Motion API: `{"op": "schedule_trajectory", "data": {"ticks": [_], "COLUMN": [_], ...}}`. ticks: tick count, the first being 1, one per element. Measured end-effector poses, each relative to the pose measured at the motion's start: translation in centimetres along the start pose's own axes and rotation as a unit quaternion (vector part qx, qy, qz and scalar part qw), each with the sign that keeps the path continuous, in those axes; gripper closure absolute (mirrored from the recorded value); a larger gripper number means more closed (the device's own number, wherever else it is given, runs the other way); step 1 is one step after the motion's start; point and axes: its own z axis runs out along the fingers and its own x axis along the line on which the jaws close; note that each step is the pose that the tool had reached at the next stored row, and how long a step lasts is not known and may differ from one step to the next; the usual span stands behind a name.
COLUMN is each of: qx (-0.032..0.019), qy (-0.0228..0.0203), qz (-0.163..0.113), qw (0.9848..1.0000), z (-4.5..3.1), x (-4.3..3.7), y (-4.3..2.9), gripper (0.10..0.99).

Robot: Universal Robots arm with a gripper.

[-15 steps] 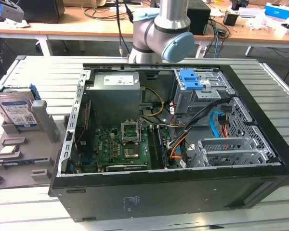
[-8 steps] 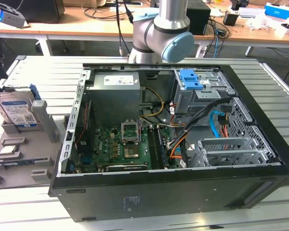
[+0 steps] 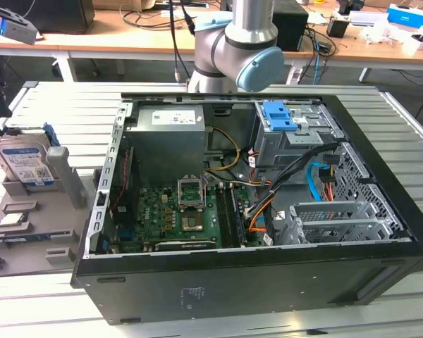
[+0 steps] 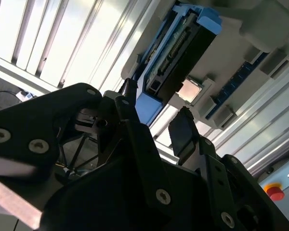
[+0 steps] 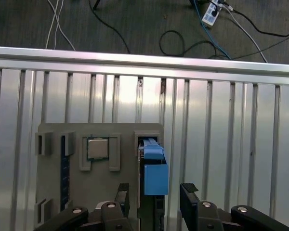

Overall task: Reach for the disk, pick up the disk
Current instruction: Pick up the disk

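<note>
Just beyond the hand (image 5: 155, 190), the disk (image 5: 155, 174)

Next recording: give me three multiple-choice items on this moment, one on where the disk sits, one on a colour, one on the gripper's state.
1. Where is the disk?
A) on the floor
B) on edge in the grey holder beside the computer case
C) in a drawer

2. The disk's bracket is:
A) red
B) blue
C) yellow

3. The gripper is:
A) open, holding nothing
B) shut on the disk
C) shut on a cable

Answers:
1 B, it stands in the holder on the exterior view's left of the case.
2 B, blue in both wrist views.
3 A, its fingers stand apart, with gaps to the disk.
</note>
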Motion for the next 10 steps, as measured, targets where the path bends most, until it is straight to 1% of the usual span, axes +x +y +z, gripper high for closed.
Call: {"op": "schedule_trajectory", "data": {"ticks": [10], "qx": [-0.0001], "qy": [0.0001], "qz": [-0.001], "qw": [1.0000], "z": [0.54], "x": [0.00], "y": [-0.02], "gripper": [0.545]}}
